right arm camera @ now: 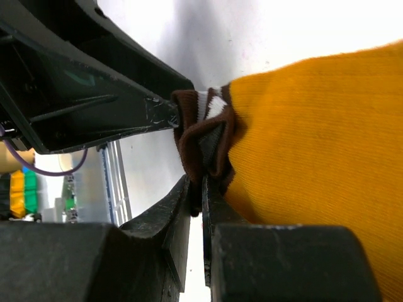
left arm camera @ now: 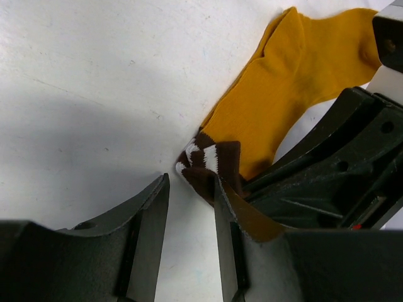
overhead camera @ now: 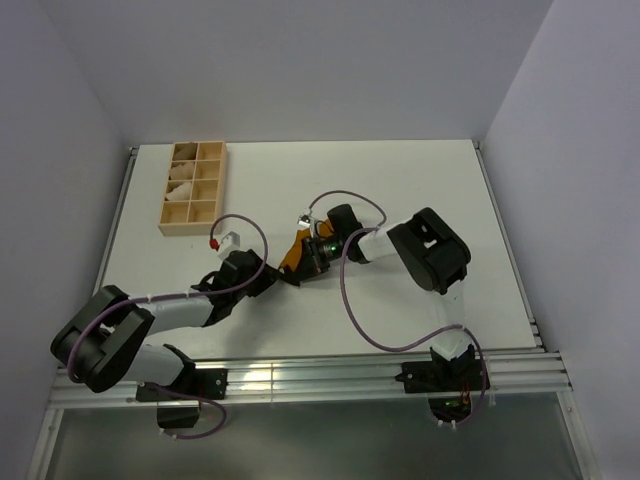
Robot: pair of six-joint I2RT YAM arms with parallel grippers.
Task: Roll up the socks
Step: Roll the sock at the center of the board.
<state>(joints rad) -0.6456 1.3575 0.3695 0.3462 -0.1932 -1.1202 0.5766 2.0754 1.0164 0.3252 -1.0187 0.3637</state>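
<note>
The mustard-orange sock (overhead camera: 293,250) lies flat on the white table between the two arms. In the left wrist view the sock (left arm camera: 283,82) stretches away to the upper right, its brown cuff (left arm camera: 211,160) with white stripes nearest my fingers. My left gripper (left arm camera: 191,189) stands open at the cuff; bare table shows in its gap, and the cuff touches its right finger (left arm camera: 225,220), with a strip of orange fabric along that finger's outer side. My right gripper (right arm camera: 201,185) is shut on the bunched cuff (right arm camera: 195,138), beside the orange sock body (right arm camera: 315,138).
A wooden compartment box (overhead camera: 166,218) stands at the back left and holds pale cream bundles (overhead camera: 182,185). The two grippers (overhead camera: 290,268) sit nearly tip to tip mid-table. The right arm (left arm camera: 340,163) crowds the left wrist view. A metal rail (overhead camera: 320,372) runs along the near edge.
</note>
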